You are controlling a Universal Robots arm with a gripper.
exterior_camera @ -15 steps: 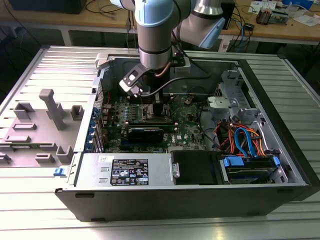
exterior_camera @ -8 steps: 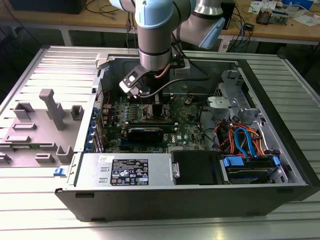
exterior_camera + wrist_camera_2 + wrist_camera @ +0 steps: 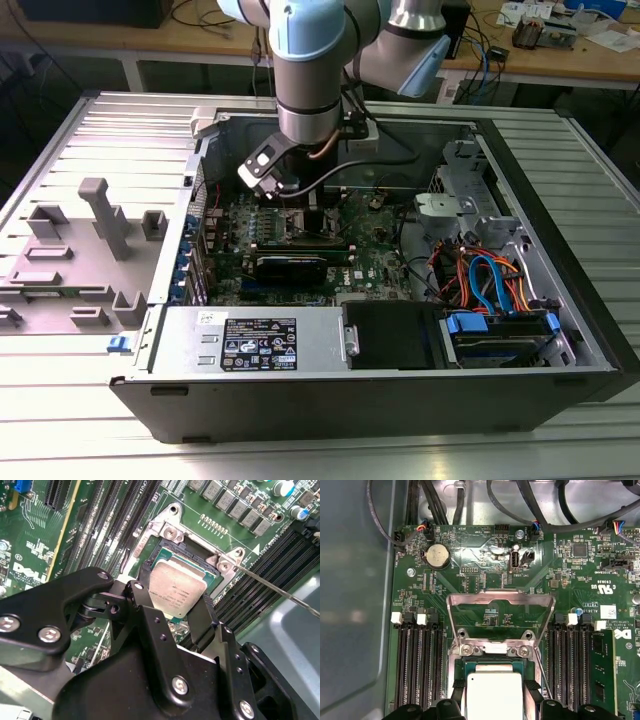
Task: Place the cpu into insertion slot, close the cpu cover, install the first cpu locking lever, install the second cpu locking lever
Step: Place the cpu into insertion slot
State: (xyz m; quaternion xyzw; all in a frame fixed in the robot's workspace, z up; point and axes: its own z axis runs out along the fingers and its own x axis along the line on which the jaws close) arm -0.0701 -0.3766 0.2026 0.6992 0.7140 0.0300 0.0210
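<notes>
The cpu (image 3: pixel 177 587) has a silvery-grey top and lies level in the insertion slot (image 3: pixel 197 559), amid green board. My gripper (image 3: pixel 175 589) is shut on it, one black finger (image 3: pixel 144 577) against each opposite edge. In the first wrist view, the cpu (image 3: pixel 494 695) sits between the same fingertips (image 3: pixel 458 684). Beyond it the cpu cover (image 3: pixel 500 598), a silver frame with a large window, stands swung open. A thin wire locking lever (image 3: pixel 280 591) juts out past the socket corner. In the exterior view, the gripper (image 3: pixel 312 205) reaches down into the open computer case.
Rows of long black memory slots (image 3: pixel 417 665) flank the socket on both sides. A round coin battery (image 3: pixel 436 555) and black cables (image 3: pixel 530 510) lie beyond the cover. The case wall (image 3: pixel 330 395), drive bays with blue and orange cables (image 3: pixel 490 285) and a grey fixture (image 3: pixel 95 235) surround the board.
</notes>
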